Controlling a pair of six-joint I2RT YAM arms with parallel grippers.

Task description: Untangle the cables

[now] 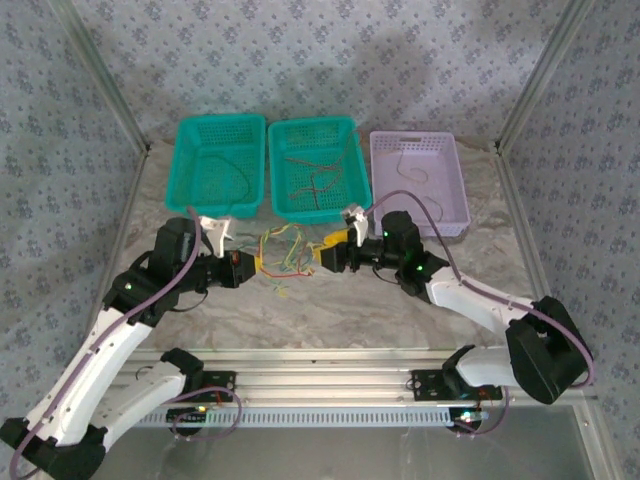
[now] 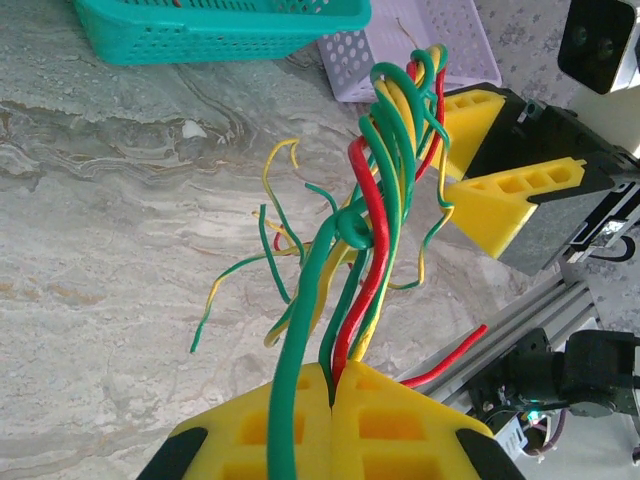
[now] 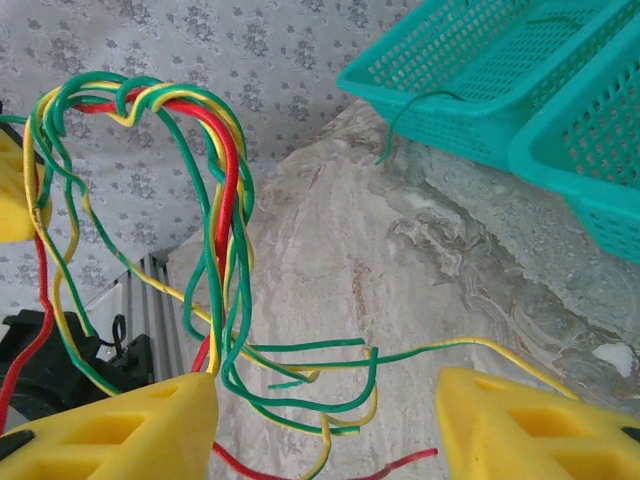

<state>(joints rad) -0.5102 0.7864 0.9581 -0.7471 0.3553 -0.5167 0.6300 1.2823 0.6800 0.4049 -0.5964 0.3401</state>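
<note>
Held above the grey-veined, marble-look worktop (image 1: 330, 310), between the two arms: a tangled bundle of thin green, yellow and red wires (image 1: 284, 250).

Left pincer (image 1: 258, 265), with yellow fingers, shut tight on the lower ends of the bundle. In the left wrist view, no gap at all between its fingers (image 2: 400, 430). Green and red strands rising from the seam, through a green knot (image 2: 350, 225) partway up, to a loop at the top. Loose green and yellow ends fanned out sideways; touching the worktop or not, cannot tell.

Right pincer (image 1: 325, 255) facing the left one, just beside the bundle, jaws well apart and gripping nothing. In the right wrist view, looped strands running down close along the inner edge of one yellow finger (image 3: 130, 430), the other finger well clear.

Along the far edge, side by side:
- a teal perforated plastic basket (image 1: 200, 135) on the left
- a second teal basket (image 1: 345, 135) in the middle
- a lilac perforated plastic basket (image 1: 445, 150) on the right

A few thin wires lying in each basket. One short green wire (image 3: 400, 115) draped over a teal rim.
</note>
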